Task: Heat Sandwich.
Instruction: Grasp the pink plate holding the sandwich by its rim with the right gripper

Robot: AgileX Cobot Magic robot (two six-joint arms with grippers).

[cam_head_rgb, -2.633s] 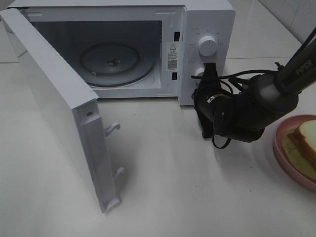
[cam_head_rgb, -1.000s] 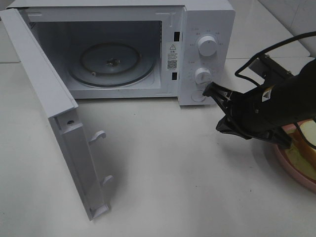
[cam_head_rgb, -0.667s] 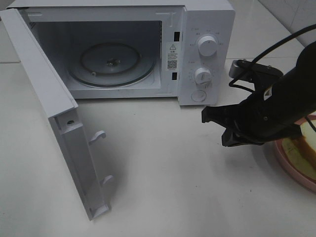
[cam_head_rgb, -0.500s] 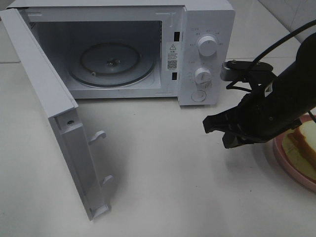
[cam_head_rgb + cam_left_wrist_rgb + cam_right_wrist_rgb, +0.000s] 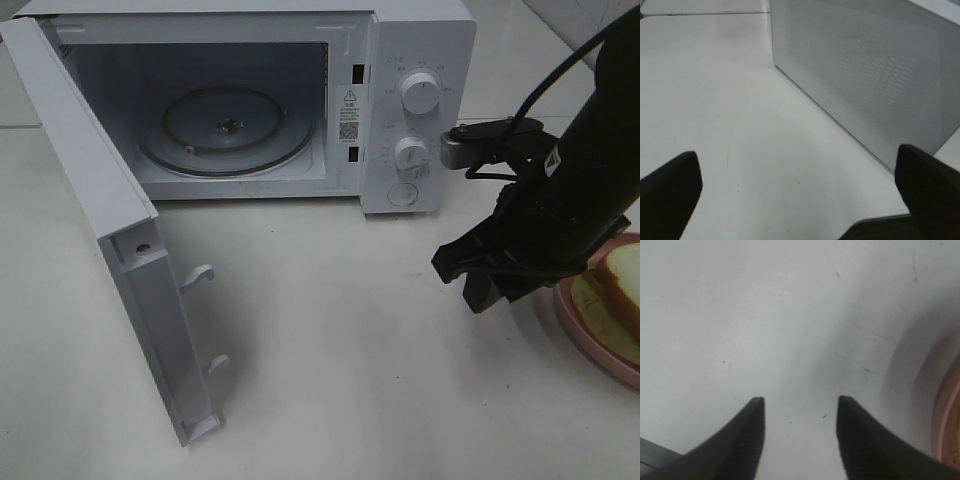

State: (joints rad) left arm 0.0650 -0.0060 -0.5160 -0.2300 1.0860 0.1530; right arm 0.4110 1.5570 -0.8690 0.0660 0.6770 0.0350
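R tool is held part-open, empty; L tool wide. Sandwich may be squashed, or plate shoved, if gripped off-centre.

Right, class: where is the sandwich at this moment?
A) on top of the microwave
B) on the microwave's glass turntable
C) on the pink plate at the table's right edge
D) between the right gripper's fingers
C: the sandwich lies on the pink plate, the turntable is bare, and the right gripper is open with nothing in it.
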